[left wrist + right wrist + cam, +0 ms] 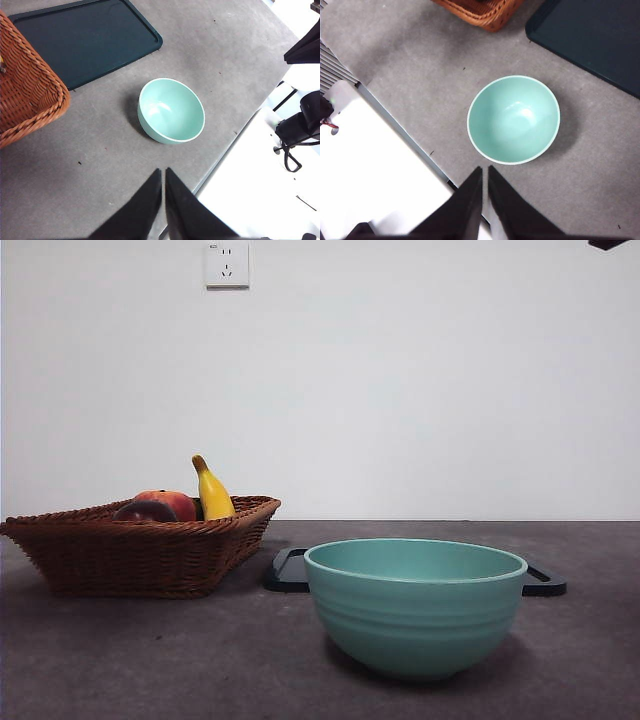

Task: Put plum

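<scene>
Left claw (163, 172) shut, glossy round plum (145, 511), woven basket (140, 555)

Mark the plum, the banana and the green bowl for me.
plum (143, 511): front view, its dark top showing above the basket rim.
banana (213, 496): front view, mid yellow body.
green bowl (414, 625): front view, outer wall.

Your front view sits low, level with the table (120, 660), close behind the green bowl (415, 605). Both wrist views look steeply down from high over the table's near edge; all three share that bowl, the dark tray (85, 40) and the wicker basket (480, 10)
</scene>
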### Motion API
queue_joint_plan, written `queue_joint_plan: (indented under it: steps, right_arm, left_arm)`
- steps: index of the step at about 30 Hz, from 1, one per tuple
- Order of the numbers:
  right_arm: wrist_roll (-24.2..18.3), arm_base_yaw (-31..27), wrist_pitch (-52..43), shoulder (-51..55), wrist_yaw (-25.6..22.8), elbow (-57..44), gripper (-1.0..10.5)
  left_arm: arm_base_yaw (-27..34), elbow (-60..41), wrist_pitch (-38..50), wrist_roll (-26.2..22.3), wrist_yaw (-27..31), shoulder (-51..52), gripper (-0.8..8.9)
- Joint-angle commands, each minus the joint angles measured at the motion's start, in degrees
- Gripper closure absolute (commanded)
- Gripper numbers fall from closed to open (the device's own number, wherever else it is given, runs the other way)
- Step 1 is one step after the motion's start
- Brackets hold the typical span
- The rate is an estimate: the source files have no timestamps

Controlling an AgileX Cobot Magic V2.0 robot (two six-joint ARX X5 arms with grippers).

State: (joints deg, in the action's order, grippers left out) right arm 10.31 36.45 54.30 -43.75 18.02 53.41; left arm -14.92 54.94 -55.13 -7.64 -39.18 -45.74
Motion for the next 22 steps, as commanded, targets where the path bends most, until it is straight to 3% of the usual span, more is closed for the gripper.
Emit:
queue_joint_plan:
  steps: [1,22]
  right_arm:
    - [-0.5,0.5,-0.8,-0.3,0.0,0.9,9.4]
    - [-0.5,0.5,-2.0,-0.3,0.0,0.9,9.4]
  left_arm:
    - [-0.3,0.8,0.5,-0.6,-0.3,-0.2,8.06]
    - [-0.3,0.8,1.2,-1.2,-0.2,-0.1,8.06]
